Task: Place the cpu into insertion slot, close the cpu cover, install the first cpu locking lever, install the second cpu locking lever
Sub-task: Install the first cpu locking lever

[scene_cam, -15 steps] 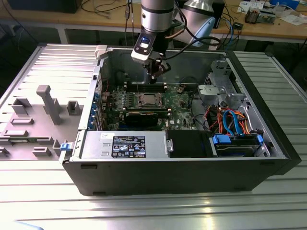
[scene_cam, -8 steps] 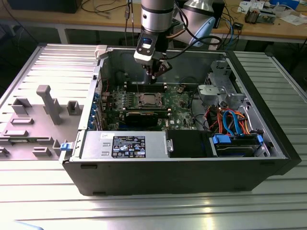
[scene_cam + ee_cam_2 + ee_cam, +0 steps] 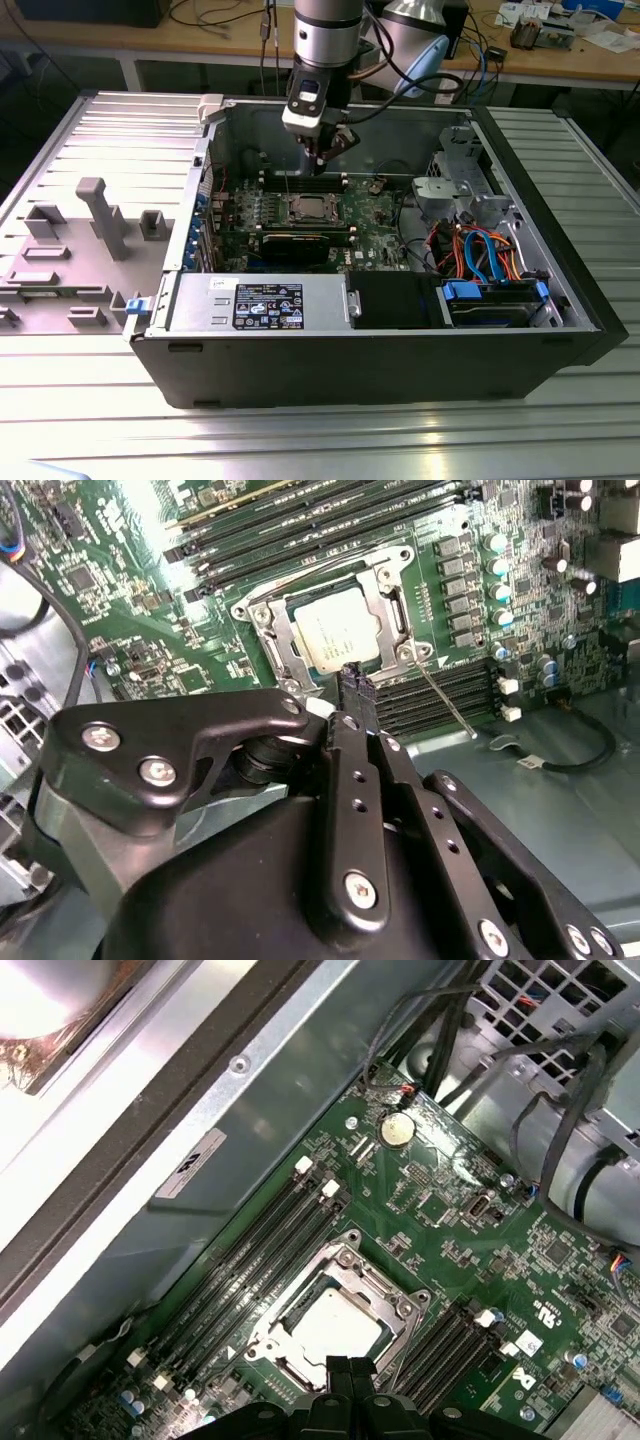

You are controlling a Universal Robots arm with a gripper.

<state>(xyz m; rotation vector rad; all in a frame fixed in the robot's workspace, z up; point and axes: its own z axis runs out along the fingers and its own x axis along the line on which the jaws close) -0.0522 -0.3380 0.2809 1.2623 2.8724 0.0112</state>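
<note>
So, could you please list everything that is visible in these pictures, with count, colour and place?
computer case: one, black, lying open.
motherboard: one, green, inside the case.
cpu cover: one, silver, on the motherboard.
cpu: one, silver-grey, in the cover's window.
memory slots: several, black, both sides of the cpu.
coin battery: one, silver, on the motherboard.
cables: several, orange and blue, inside the case.
gripper: one, black, shut, near the cpu cover.

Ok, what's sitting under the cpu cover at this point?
Through the window of the cpu cover, the cpu shows its dull silver top in both wrist views. The frame hides the chip's edges, and the chip hides whatever lies beneath it.
</note>
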